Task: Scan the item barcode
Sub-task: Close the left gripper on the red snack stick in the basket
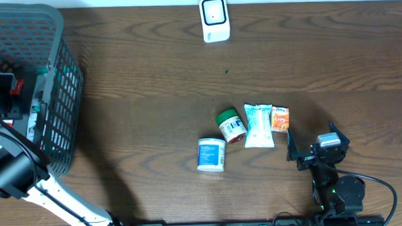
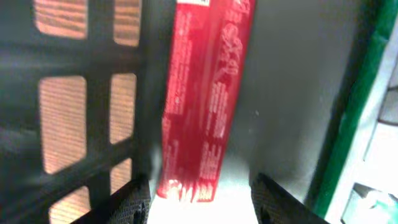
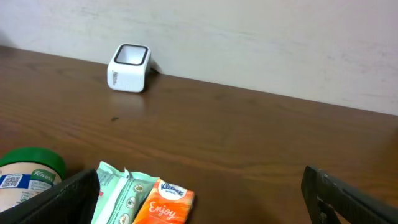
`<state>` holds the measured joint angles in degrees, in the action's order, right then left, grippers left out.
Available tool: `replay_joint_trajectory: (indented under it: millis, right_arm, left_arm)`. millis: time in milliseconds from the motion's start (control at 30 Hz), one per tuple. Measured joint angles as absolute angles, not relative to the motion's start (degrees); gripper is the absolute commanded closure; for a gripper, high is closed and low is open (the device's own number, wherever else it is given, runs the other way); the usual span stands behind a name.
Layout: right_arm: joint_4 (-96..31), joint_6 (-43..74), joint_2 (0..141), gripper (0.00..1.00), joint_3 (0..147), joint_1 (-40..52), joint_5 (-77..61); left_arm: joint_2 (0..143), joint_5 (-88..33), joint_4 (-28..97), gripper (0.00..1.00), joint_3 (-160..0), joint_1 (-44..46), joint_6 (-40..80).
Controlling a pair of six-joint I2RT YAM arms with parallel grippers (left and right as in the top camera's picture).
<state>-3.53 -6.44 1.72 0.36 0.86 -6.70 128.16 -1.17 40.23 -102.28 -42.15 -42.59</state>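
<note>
The white barcode scanner (image 1: pixel 214 19) stands at the table's far edge and shows in the right wrist view as well, scanner (image 3: pixel 129 67). My left gripper (image 1: pixel 9 86) reaches down inside the dark basket (image 1: pixel 59 44). In its wrist view the left gripper (image 2: pixel 199 204) is open, and a red packet (image 2: pixel 202 99) stands against the basket wall (image 2: pixel 93 130) with its lower end between the fingertips and a gap on the right side. My right gripper (image 1: pixel 314 141) stands wide open just right of an orange tissue pack (image 1: pixel 279 118); nothing lies between its fingers (image 3: pixel 62 199).
On the table lie a mint wipes pack (image 1: pixel 259 125), a green-lidded jar (image 1: pixel 231 125) and a white tub (image 1: pixel 211 154). Inside the basket, a green-edged box (image 2: pixel 354 118) stands right of the red packet.
</note>
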Motion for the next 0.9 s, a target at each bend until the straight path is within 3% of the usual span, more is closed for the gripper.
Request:
replay_joint_trajectory:
  millis: [333,533,733,900]
  right_arm:
    - [-3.53,-6.44,1.72,0.01,0.36,0.86,-6.70]
    - [-3.51,-6.44,1.72,0.01,0.36,0.86,-6.70]
    - [-3.53,-6.44,1.72,0.01,0.36,0.86,-6.70]
    - [-3.53,-6.44,1.72,0.01,0.36,0.86,-6.70]
  left_arm:
    - [128.49,-2.68,39.66,0.46,-102.15,-42.26,-43.53]
    - [128.90,-5.69,41.98,0.60,-102.83,-42.28,-43.53]
    - [128.90,-7.86,43.53,0.60,-102.85,-41.91,-43.53]
    - [129.05,-8.71,41.45,0.49,-102.89,-41.17,-39.70]
